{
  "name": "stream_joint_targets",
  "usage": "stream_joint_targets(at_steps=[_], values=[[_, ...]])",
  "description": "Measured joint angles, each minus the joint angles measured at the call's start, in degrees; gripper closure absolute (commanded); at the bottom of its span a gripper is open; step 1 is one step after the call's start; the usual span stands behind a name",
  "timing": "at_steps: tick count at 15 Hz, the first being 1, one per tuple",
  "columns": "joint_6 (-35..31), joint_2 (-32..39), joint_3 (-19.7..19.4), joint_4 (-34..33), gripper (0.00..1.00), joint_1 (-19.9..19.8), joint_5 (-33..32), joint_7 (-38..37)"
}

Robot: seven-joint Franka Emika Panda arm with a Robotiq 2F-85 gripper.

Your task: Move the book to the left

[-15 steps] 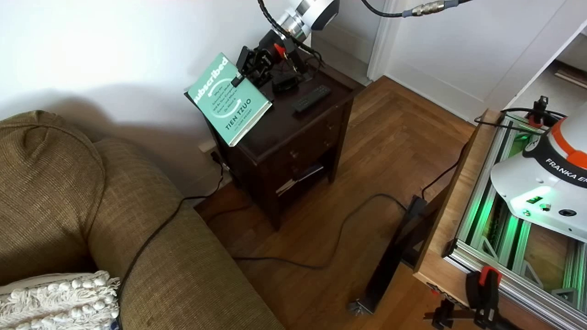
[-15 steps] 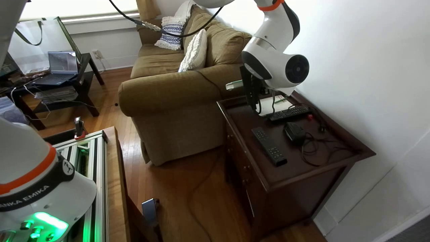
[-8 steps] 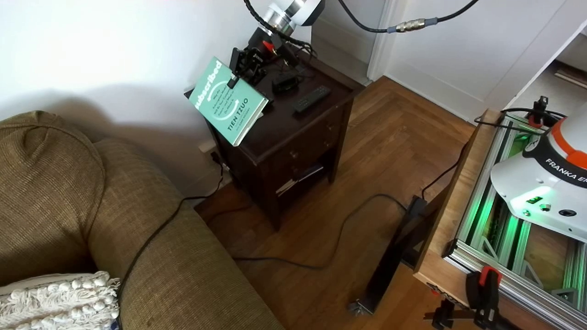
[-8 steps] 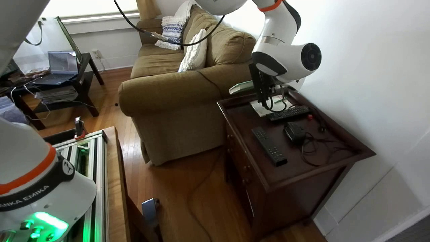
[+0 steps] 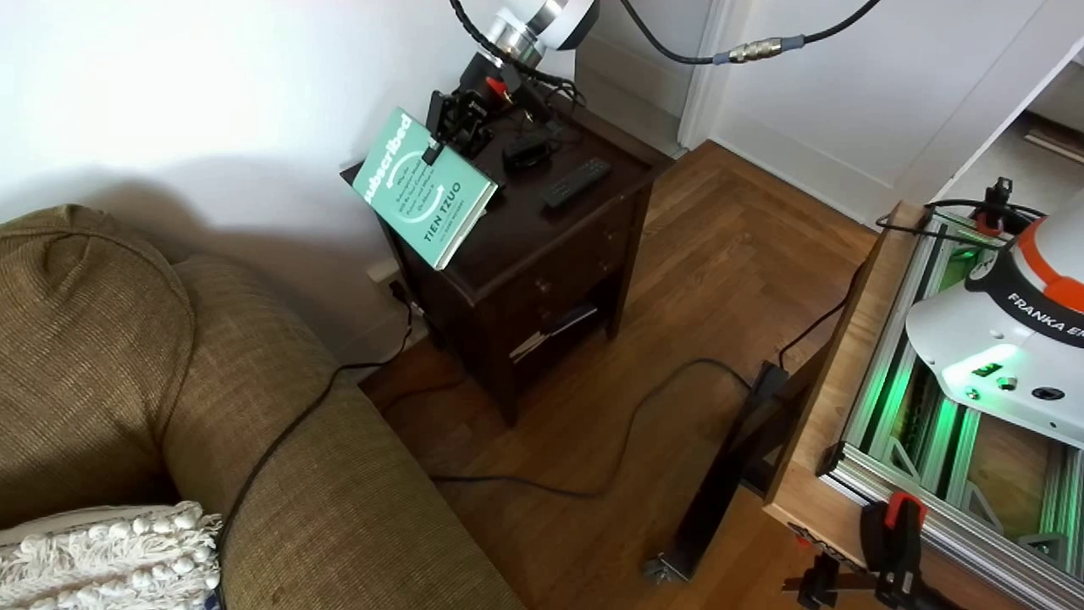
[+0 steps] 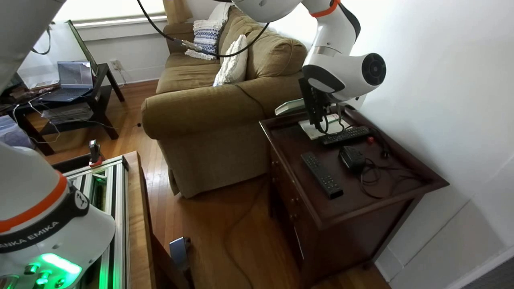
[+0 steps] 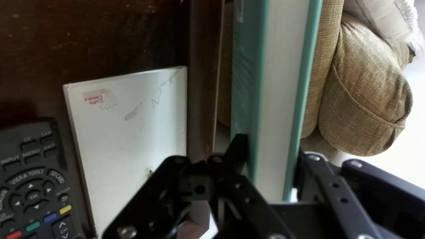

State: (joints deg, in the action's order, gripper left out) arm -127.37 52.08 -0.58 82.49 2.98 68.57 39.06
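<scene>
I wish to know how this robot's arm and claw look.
The white, rounded arm has orange rings and black covers. Its base bears FRANKA lettering. A black cable has a silver connector. The claw is black, with small screws.

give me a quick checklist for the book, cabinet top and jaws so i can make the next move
1. Grip on the book: ok, jaws closed on both covers.
2. Book lying level: not ok, it is held tilted.
3. White pad apart from the book: ok, a gap shows in the wrist view.
4. Remotes apart from the book: ok.
5. Book free of the cabinet all along: cannot tell, part of it is hidden.
6. Set-down spot: cannot tell, none is marked.
</scene>
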Motion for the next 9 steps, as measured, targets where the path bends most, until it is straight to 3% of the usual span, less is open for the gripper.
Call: stream_joint_targets(at_steps=[9], values=[[0.0,6.9,2.1,-11.0,0.92,-4.7,-6.9,-2.5]])
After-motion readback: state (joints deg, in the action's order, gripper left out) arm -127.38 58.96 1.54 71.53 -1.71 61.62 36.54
